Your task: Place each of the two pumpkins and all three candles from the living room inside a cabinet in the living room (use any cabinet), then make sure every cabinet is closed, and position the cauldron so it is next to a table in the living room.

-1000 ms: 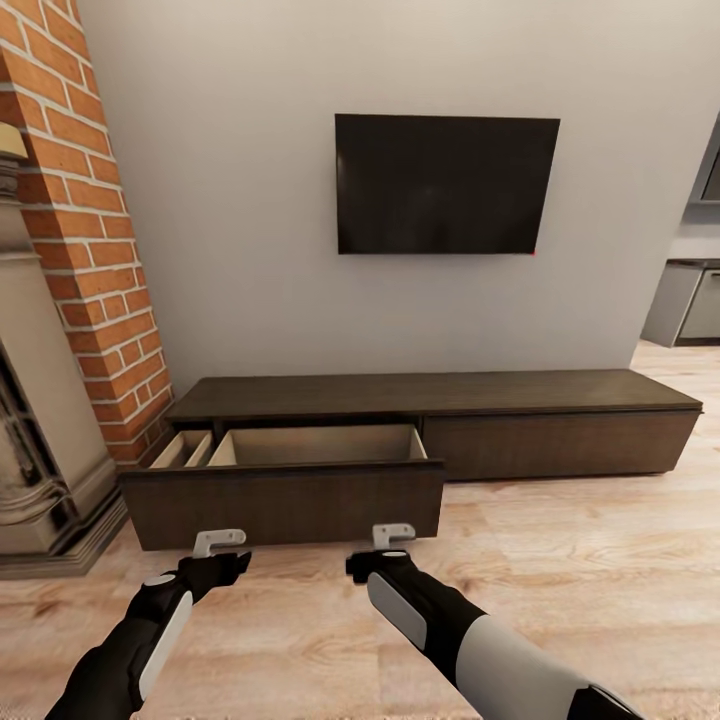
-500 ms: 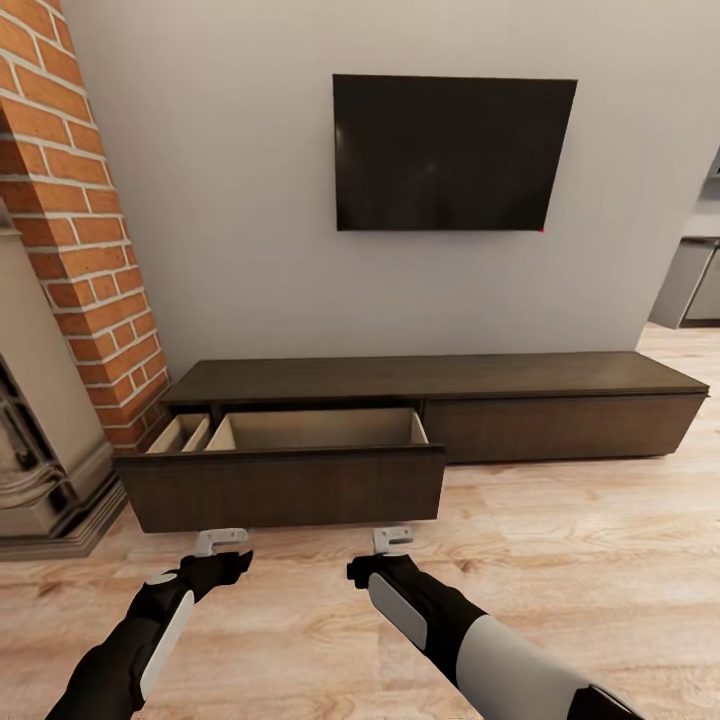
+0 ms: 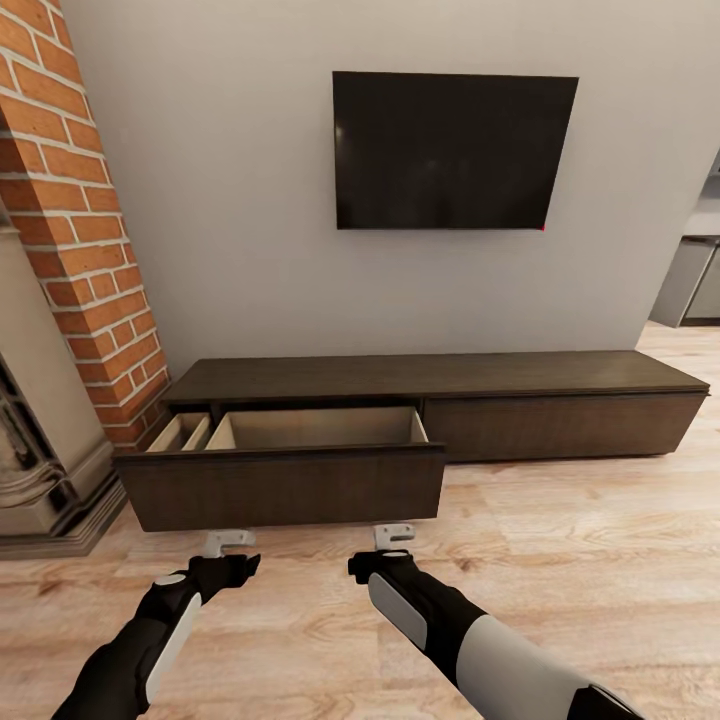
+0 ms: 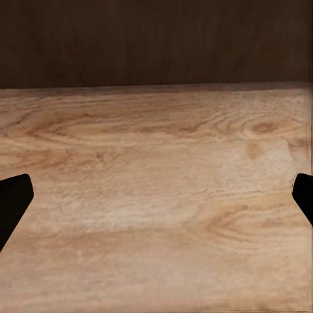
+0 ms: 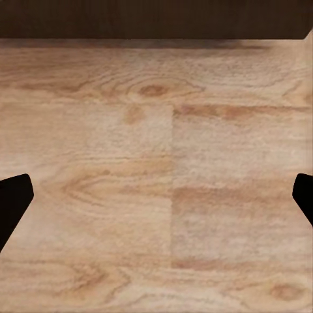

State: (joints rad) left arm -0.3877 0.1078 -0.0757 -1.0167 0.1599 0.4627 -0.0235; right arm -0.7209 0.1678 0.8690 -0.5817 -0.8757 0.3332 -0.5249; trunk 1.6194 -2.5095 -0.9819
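Observation:
The long low dark-brown cabinet (image 3: 560,385) runs along the wall under a TV. Its left drawer (image 3: 285,485) is pulled out over the floor; the part of its beige inside that shows holds nothing. The right front (image 3: 560,425) is shut. Just short of the drawer front, low over the floor, my left gripper (image 3: 228,545) and right gripper (image 3: 393,537) hang open and hold nothing. Both wrist views look down at the floorboards, with the dark drawer front (image 4: 156,39) (image 5: 156,16) along one edge and the fingers (image 4: 13,202) (image 5: 13,202) wide apart. The pumpkins, candles, cauldron and table are out of view.
A brick column (image 3: 85,240) and a grey stone fireplace (image 3: 40,440) stand close at the left, beside the open drawer. A black TV (image 3: 450,150) hangs on the wall. Wooden floor (image 3: 580,560) stretches to the right, toward a kitchen unit (image 3: 695,280).
The whole view has shifted a little, so the camera moved. My left gripper has shifted slightly right toward the drawer front. The drawer stays open and the right arm holds still.

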